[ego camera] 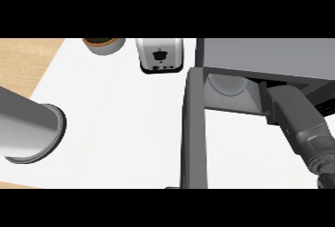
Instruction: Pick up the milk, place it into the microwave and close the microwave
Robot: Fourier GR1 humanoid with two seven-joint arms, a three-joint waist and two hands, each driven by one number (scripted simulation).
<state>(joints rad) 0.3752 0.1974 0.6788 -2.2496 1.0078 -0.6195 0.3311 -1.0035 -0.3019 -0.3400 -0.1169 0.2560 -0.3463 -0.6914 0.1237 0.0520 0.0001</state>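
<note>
My grey right forearm [297,120] runs into the boxy grey microwave [262,55], its door [193,133] open; the right hand is hidden inside, so I cannot tell its grip.

Wide grey cylinder at left, right forearm [300,119] diagonal.
</note>
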